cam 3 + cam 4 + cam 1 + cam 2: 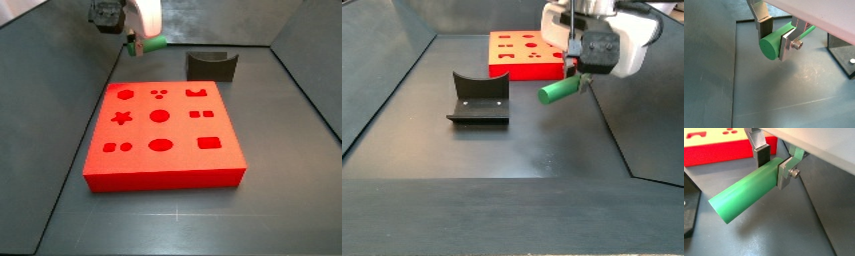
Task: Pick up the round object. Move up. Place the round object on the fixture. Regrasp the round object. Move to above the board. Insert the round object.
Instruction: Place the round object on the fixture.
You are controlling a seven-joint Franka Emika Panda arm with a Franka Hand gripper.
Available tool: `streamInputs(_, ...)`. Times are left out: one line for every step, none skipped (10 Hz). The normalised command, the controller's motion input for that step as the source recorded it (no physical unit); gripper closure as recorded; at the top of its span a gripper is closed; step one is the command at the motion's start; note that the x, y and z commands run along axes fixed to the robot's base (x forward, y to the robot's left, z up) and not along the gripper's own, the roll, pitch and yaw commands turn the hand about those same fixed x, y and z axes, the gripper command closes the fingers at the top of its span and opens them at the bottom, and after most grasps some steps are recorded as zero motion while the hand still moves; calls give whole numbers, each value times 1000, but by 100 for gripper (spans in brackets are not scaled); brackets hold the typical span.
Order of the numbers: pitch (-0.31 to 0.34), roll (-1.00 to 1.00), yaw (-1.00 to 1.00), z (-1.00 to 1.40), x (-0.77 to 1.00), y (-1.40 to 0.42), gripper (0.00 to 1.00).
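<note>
Our fingers (773,164) clamp the peg (745,195) near one end, aloft at the fixture's (478,100) three o'clock. It seems light, stiff and smooth; we'd regrasp nearer mid-length.

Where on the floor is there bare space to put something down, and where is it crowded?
Free: the wide floor in front of the fixture, and the strip in front of the red board. Crowded: around the gripper holding the green peg beside the board.
</note>
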Motion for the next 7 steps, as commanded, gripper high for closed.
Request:
streamInputs(6,5,-5,1000,-4,1,100)
streamInputs(20,9,-8,1000,-10,3,100)
streamInputs(25,13,-11,1000,-15,5,100)
streamInputs(31,19,-15,1000,-21,8,100)
streamInputs(33,22,-18,1000,-23,9,100)
streamInputs(38,30,-23,1000,-26,16,100)
streamInputs(44,33,-25,910,-26,18,100)
